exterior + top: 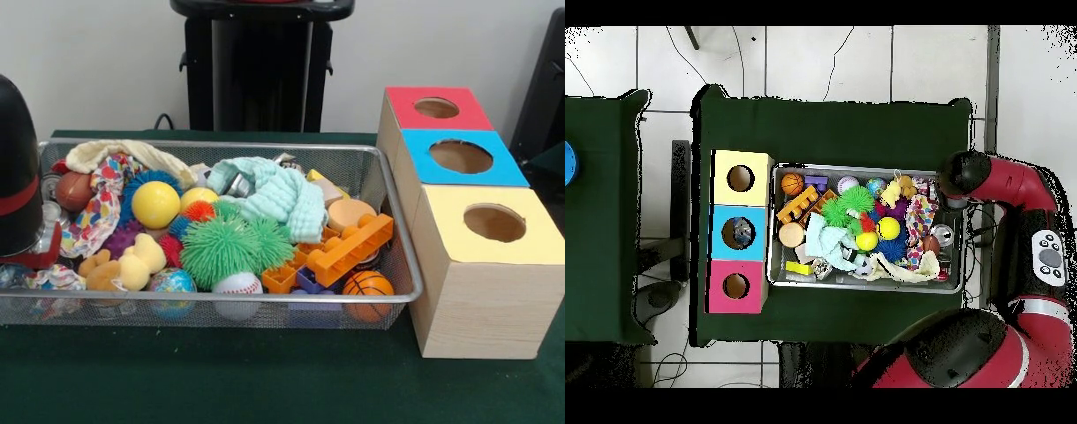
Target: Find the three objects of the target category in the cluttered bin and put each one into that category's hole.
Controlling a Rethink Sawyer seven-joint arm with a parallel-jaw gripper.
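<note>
Progress check. Bin (402,238) is full. My arm (1005,185) hangs over the bin's end farthest from the boxes; in the front view only a black and red part of it shows at that end, above the patterned cloth (97,208). I cannot tell whether my gripper is apart or together, since neither view shows it clearly.

Boxes stand in a row just beside the bin's other end: red box (437,108), blue box (461,157), yellow box (494,225). The overhead view shows something pale inside the blue hole (739,233); I cannot tell what it is. The red and yellow holes look dark and empty.

Target category is not given, so candidates are a guess. Balls are the likeliest set: yellow ball (155,204) near the bin's middle, baseball (237,283) and basketball (367,284) against the front rim, globe ball (171,282) beside the baseball. The orange block (351,249) and green spiky ball (231,246) lie between.

Judgement: at least one deposit likely done, in the blue box; the rest of the search is still ahead.
</note>
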